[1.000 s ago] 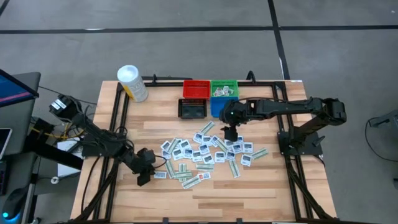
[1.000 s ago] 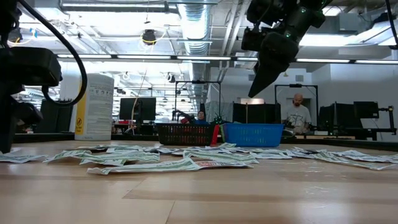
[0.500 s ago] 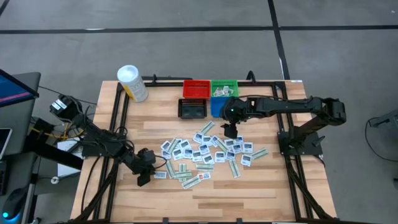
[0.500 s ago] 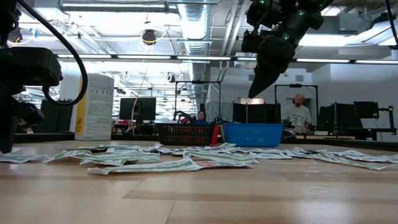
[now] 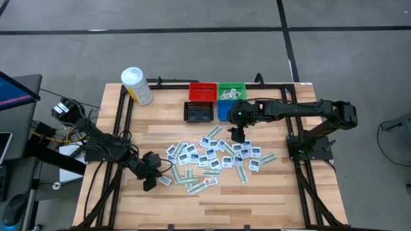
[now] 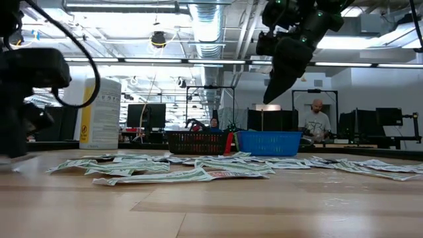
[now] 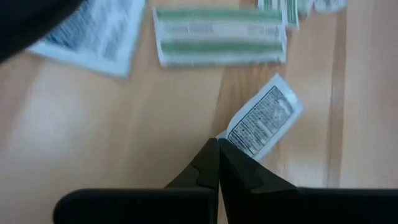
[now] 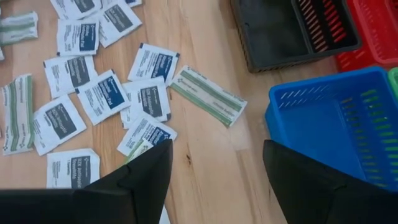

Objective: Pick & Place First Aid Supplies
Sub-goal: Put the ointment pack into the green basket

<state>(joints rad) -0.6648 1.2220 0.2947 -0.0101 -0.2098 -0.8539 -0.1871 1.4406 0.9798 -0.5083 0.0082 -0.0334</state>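
The left end effector (image 5: 149, 181) sits low over the wooden desk (image 5: 257, 192) at the left edge of the scattered packets (image 5: 212, 157). In the left wrist view its two dark fingers (image 7: 214, 171) are pressed together, pinching the corner of one small white packet with dark print (image 7: 261, 121). That packet lies tilted on the wood, just beside a narrow green-striped strip (image 7: 219, 36) and near another white packet (image 7: 93, 31).

The right end effector (image 5: 238, 135) hangs above the desk at the far side of the pile, close to the blue bin (image 5: 223, 111). Its fingers (image 8: 143, 177) stand wide apart with nothing between them; below them the right wrist view shows square white packets (image 8: 106, 93) with blue print, several green strips (image 8: 208, 95) and the blue bin's rim.

The rest of the supplies lie flat in a loose spread across the middle of the desk, many touching or overlapping. Behind them stand four small bins in a cluster: red (image 5: 202, 92), green (image 5: 231, 91), black (image 5: 198, 112) and blue. The green bin holds a few packets. A white tub with a yellow label (image 5: 137, 86) stands at the far left corner. In the low view, a person (image 6: 315, 120) shows in the room beyond.
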